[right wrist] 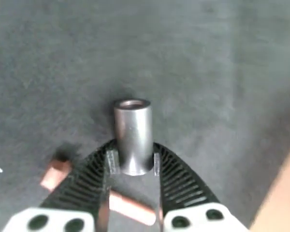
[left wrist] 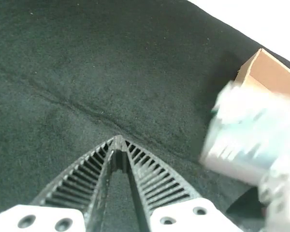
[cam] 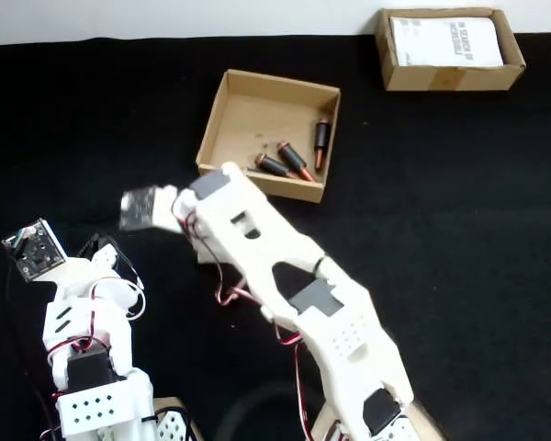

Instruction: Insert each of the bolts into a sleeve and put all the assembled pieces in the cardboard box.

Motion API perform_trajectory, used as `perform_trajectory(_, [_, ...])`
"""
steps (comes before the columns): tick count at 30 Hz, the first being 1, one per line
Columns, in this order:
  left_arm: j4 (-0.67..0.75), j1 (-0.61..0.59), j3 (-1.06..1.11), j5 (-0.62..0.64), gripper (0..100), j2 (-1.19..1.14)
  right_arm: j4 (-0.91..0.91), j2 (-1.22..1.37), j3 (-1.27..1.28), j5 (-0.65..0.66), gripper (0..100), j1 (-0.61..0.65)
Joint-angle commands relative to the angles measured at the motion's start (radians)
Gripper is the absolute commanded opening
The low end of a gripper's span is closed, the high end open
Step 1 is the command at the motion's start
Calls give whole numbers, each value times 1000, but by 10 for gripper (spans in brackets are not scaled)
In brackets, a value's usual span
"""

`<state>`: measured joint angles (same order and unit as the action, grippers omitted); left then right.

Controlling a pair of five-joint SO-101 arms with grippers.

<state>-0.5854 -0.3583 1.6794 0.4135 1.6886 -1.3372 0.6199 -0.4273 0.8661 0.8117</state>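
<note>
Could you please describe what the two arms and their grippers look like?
Both the left arm and right arm are white plastic with dark servos and red cables. The left gripper and right gripper have black ribbed tapering fingers on white mounts with round holes.

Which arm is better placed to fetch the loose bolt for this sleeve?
Left, probably. The left pincer is shut and empty above the cloth, while the right pincer is clamped on the sleeve, with the copper bolt lying on the cloth beneath it.
</note>
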Motion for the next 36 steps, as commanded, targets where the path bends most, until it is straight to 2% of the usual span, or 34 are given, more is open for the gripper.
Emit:
perform_trajectory(1, [0,-4,24,-3,10,2,-81,-15,-242,-110,7,-45])
perform_trajectory(5, [0,18,24,-3,10,-1,-234,-15,-515,-242,7,-79])
perform_trajectory(9, [-3,45,24,-3,10,-1,-429,-13,-768,-295,7,-93])
perform_trajectory(15, [-12,73,24,-3,11,-2,-430,-18,-1049,-422,7,-165])
perform_trajectory(18, [-49,102,24,-3,12,-2,-430,-82,-1089,-460,7,-188])
perform_trajectory(21, [-109,194,24,-2,12,-2,-430,-220,-952,-499,7,-185])
perform_trajectory(24, [-193,329,24,-25,11,2,-430,-392,-694,-542,7,-173])
perform_trajectory(27, [-241,414,19,-43,11,7,-427,-567,-412,-583,7,-162])
perform_trajectory(33, [-408,553,-130,-84,12,-1,-423,-842,65,-704,7,-165])
perform_trajectory(36, [-423,619,-214,-127,11,-2,-389,-944,257,-747,7,-170])
